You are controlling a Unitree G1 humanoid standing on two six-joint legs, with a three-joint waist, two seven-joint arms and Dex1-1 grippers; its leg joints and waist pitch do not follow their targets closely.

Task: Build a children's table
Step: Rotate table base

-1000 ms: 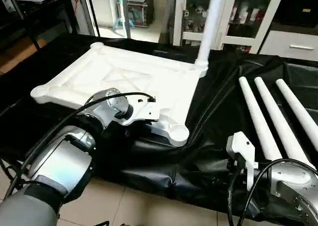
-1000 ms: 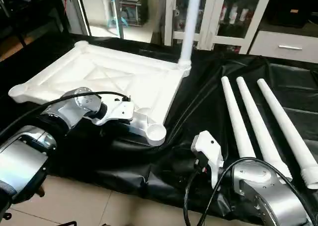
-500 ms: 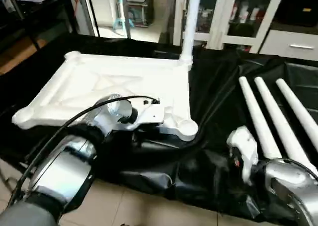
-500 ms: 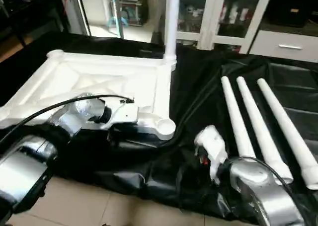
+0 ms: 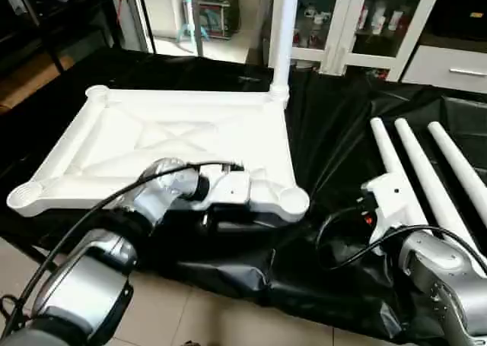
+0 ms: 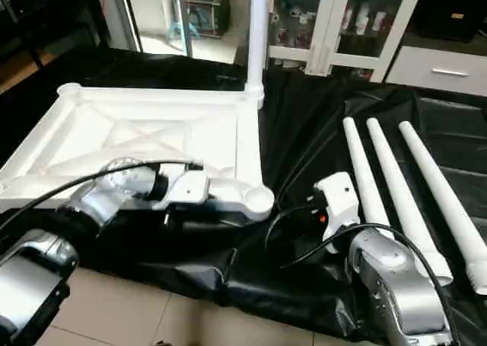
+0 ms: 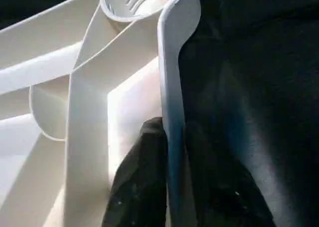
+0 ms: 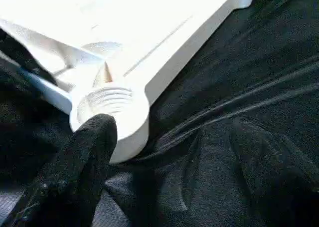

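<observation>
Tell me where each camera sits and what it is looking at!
Head eyes: on the robot's head, looking forward and down at the table top, one leg standing in a far corner socket, three loose legs, over both silver forearms.
Left wrist: along the left gripper, whose black fingers pinch the top's near rim.
Right wrist: along the right gripper, open, facing the near corner socket.
Shared: that socket shows from head and both wrists.

left arm reaches forward and inward, forearm low, wrist level. left gripper [image 7: 172, 187] is clamped on a thin white rim, one black finger [image 7: 142, 177] on each face. right arm is bent, wrist raised. right gripper [image 8: 164, 177] is spread wide, fingers [image 8: 82, 162] gripping nothing.
</observation>
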